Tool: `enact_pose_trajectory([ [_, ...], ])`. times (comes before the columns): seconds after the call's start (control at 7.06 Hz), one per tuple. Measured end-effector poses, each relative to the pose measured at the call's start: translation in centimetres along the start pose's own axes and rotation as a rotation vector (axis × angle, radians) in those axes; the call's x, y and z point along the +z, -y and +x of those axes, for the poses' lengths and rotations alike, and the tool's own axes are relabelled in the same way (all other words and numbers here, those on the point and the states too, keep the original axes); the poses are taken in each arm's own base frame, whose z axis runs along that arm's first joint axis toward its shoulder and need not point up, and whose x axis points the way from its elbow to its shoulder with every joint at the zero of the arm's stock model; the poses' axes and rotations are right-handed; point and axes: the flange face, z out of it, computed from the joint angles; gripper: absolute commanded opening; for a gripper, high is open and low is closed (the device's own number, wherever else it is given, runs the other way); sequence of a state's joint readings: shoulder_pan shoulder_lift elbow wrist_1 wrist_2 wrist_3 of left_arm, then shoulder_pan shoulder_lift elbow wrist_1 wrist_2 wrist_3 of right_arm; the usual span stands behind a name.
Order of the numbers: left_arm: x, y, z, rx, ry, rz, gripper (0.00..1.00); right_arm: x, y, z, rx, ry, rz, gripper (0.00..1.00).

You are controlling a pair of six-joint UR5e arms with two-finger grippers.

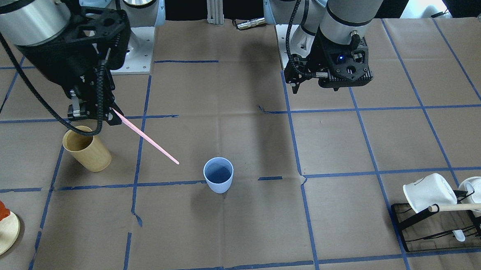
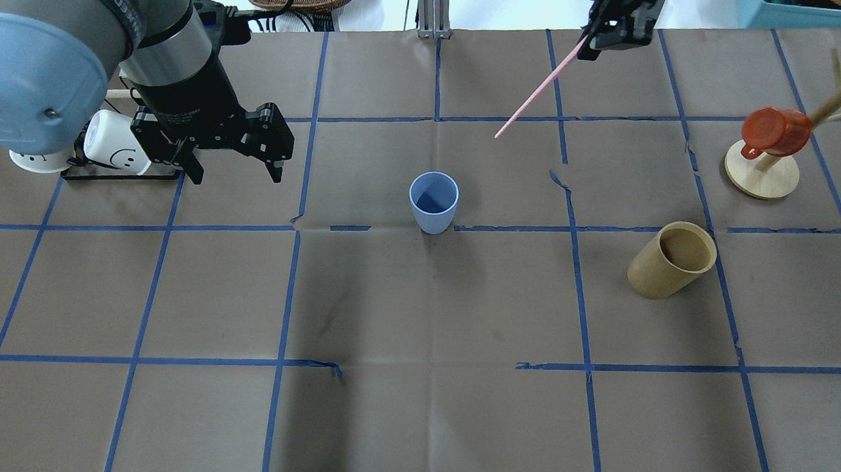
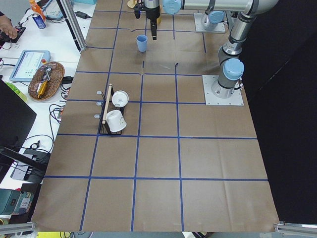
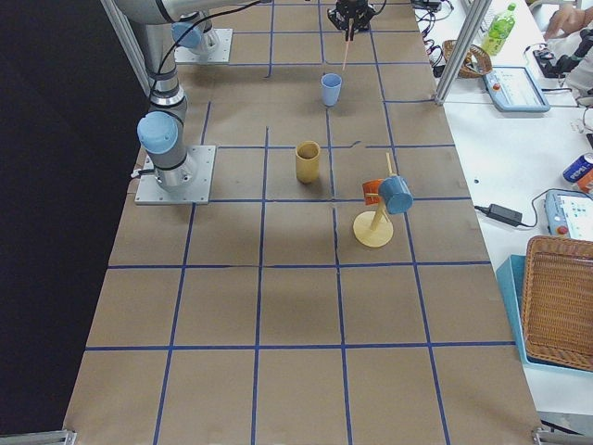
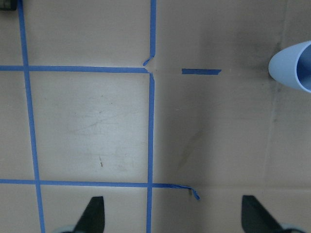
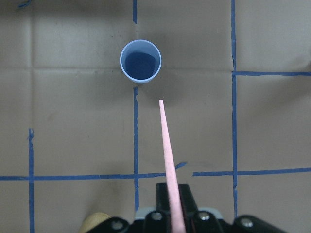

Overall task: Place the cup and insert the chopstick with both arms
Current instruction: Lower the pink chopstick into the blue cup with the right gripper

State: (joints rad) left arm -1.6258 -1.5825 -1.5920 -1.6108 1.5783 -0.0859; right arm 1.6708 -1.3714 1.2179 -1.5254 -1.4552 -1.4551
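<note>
Brown paper gridded with blue tape covers the table point(image 2: 413, 406), and the cup point(image 2: 433, 202) is stood upright at its centre. The chopstick point(image 2: 540, 92) is clamped by the right gripper point(image 2: 590, 48), which is cropped overhead. Its held end is hidden, and its free tip is seen at one o'clock of the cup, apart. The left gripper point(image 2: 237, 175) is spread wide and empty.

Left end effector point(image 2: 235, 171) aloft, jaws wide apart, empty. Right end effector point(image 1: 114, 117) aloft, pinching chopstick point(image 1: 146, 138) end.
</note>
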Motion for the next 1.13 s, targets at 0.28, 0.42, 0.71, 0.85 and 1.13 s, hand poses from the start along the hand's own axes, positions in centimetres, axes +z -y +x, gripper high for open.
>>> enact_pose_trajectory([
  [0.28, -0.3, -0.2, 0.0, -0.001, -0.002, 0.005, 1.0, 3.0, 6.2, -1.0, 0.061, -0.007, -0.075, 0.09],
  [0.42, -0.3, -0.2, 0.0, -0.001, -0.002, 0.005, 1.0, 4.0, 8.1, -1.5, 0.081, -0.007, -0.102, 0.1],
  [0.71, -0.3, -0.2, 0.1, 0.0, -0.006, 0.005, 1.0, 5.0, 10.4, -2.7, 0.113, 0.003, -0.132, 0.1],
  [0.85, -0.4, -0.3, 0.1, 0.0, -0.009, 0.006, 1.0, 5.3, 11.7, -3.6, 0.121, 0.005, -0.141, 0.1],
  [1.13, -0.4, -0.3, 0.3, 0.002, -0.014, 0.006, 1.0, 5.9, 13.3, -4.5, 0.163, 0.005, -0.162, 0.1],
])
